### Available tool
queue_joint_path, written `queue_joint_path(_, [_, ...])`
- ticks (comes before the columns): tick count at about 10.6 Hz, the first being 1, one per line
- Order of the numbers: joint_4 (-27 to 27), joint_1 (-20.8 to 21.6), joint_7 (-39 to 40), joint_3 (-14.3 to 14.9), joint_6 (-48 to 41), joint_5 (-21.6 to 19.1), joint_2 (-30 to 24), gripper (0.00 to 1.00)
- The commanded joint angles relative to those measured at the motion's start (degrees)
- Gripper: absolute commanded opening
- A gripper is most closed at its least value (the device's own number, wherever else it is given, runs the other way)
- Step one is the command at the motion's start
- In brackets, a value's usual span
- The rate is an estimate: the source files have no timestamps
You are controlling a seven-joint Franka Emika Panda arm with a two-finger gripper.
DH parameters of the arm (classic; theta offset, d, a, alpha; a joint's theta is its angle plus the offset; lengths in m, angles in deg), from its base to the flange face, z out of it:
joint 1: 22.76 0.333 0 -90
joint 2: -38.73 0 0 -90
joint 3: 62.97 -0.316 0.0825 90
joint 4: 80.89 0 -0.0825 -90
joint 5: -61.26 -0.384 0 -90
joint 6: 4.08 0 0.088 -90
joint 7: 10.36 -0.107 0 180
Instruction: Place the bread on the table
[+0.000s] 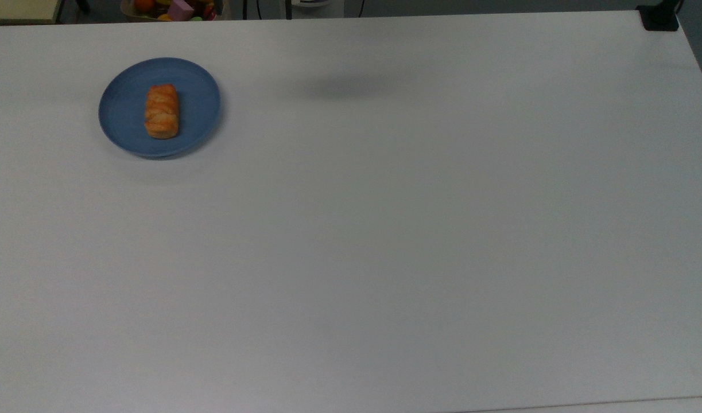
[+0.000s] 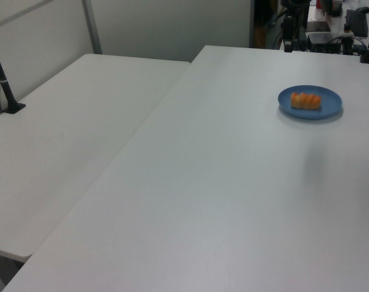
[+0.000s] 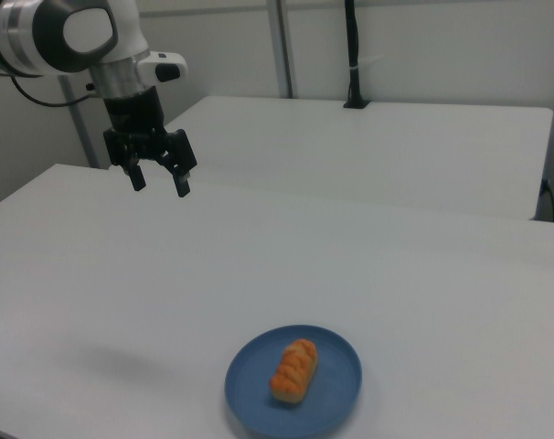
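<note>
Bread (image 3: 294, 370) lying on the blue plate (image 3: 336, 399) on the worktop (image 3: 423, 274), well apart from the raised jaws (image 3: 159, 179), spread and empty.

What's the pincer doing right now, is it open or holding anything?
Pincer: open and empty, hanging above the table; the bread sits on the blue plate.

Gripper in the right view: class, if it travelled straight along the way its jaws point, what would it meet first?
The gripper, jaws open and pointing down, would probably meet the bare table first. The bread on the blue plate lies off to the right view's right, though depth is uncertain.
</note>
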Motion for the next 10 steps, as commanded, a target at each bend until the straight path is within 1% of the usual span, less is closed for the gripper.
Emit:
queue_joint_path(1, [-0.07, 0.21, -1.04, 0.21, 0.33, 0.05, 0.18, 1.0])
queue_joint_path(6, [-0.07, -0.05, -1.04, 0.3, -0.29, 0.05, 0.18, 1.0])
queue_joint_path(8, [-0.15, -2.59, -0.25, 0.3, 0.14, 0.14, 0.18, 1.0])
queue_joint_path(10, [-0.15, -6.36, 0.36, 0.38, 0.58, 0.76, 0.27, 1.0])
